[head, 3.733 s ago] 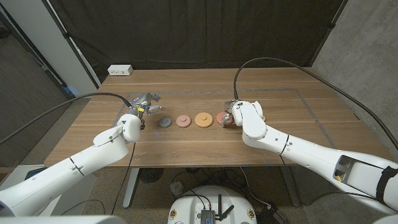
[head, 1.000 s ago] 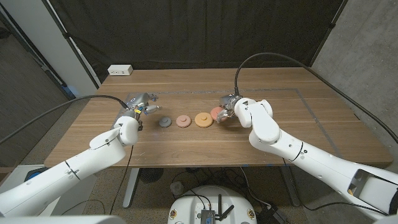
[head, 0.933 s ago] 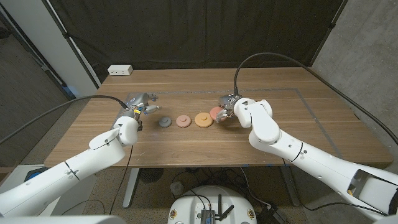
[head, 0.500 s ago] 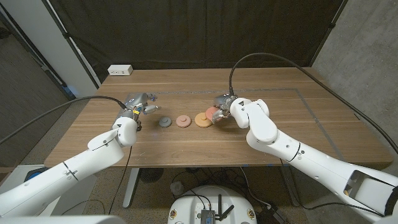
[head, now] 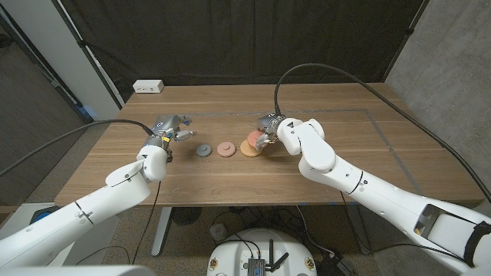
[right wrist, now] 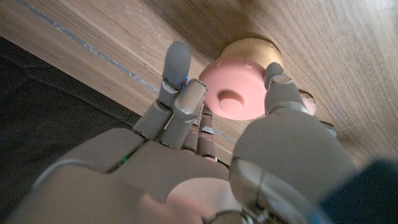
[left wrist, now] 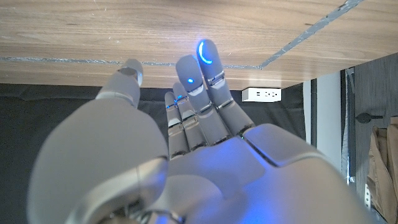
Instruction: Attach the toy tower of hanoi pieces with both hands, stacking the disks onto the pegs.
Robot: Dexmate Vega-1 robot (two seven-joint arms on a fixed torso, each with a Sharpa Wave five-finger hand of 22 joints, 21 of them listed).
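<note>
Head camera high over table [head: 230, 176], wrist cameras close behind hands

At the frame's centre we see a brown wooden table [head: 322, 165]. A grey round disk [head: 203, 150], a pink round disk [head: 225, 149] and an orange round disk [head: 248, 148] lie in a row, a white power strip [head: 148, 87] at its upper-left corner.

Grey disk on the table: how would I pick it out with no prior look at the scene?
On the wooden table, a short row of round toy disks lies between the two hands. The grey disk is the end piece nearest the left hand. It is the only grey one; beside it lies a pink disk.
</note>
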